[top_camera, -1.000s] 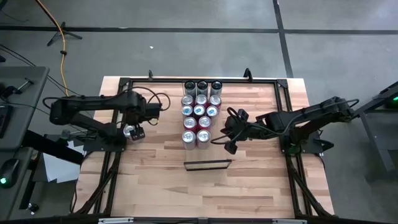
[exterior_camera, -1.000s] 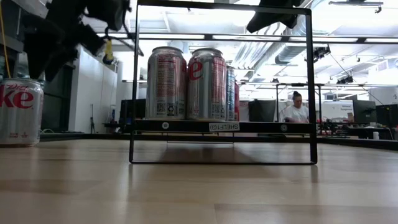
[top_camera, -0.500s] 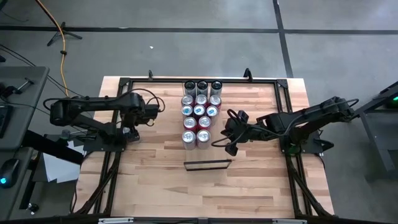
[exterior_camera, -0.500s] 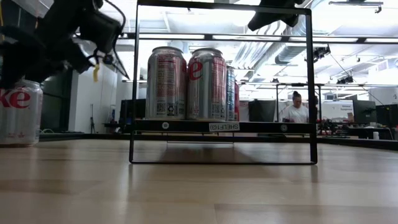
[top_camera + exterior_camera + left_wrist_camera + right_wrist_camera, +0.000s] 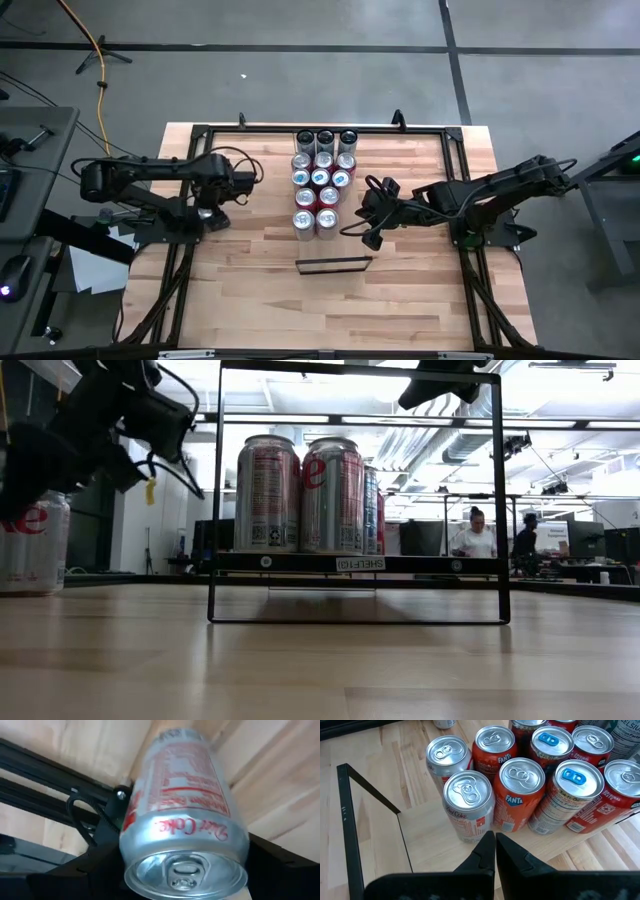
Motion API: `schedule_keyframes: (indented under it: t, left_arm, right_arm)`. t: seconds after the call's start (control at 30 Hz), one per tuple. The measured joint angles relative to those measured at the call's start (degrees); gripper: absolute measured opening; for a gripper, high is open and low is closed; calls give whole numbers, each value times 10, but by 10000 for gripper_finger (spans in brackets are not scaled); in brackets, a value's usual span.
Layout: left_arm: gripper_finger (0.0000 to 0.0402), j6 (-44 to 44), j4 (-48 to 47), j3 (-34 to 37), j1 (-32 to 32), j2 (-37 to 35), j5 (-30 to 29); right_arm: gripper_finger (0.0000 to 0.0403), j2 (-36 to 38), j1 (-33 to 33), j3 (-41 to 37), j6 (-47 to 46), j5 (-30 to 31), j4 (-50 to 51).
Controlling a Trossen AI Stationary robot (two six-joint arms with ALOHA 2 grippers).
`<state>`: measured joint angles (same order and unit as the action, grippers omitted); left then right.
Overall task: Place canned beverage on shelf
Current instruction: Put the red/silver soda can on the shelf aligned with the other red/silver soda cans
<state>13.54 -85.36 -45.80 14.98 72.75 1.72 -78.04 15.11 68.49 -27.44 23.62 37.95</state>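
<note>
i've got the left end effector (image 5: 211, 213) down over the diet coke can (image 5: 182, 830) at the left side of the desk (image 5: 250, 290); in the left wrist view the can fills the frame top-first with the dark fingers either side of it. jaws stand wide around the can, can't tell if they're actually bearing on it. low view has that can (image 5: 30, 543) upright on the wood, well left of the black wire frame (image 5: 355, 495), so my read is this is the grab, lift not yet begun. right end effector (image 5: 495, 851) is shut on nothing, parked just beside the can cluster (image 5: 322, 180), nearest a diet coke (image 5: 469, 810) and a fanta (image 5: 521, 792). it looks idle, kept off the left arm's path. the shelf (image 5: 355, 563) carries the packed cans in rows; likely free slot is the near end by the frame. two people (image 5: 478, 532) far off in the room.
</note>
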Motion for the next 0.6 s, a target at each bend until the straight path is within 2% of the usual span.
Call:
schedule_keyframes:
  t: [0.4,0.6]
  left_arm:
    - [305,246,31,-7,-4,-26,-10]
    - [305,371,36,-7,-39,-41,-38]
  right_arm:
    - [0,0,0,0,-2,1,0]
    - [0,0,0,0,-8,1,3]
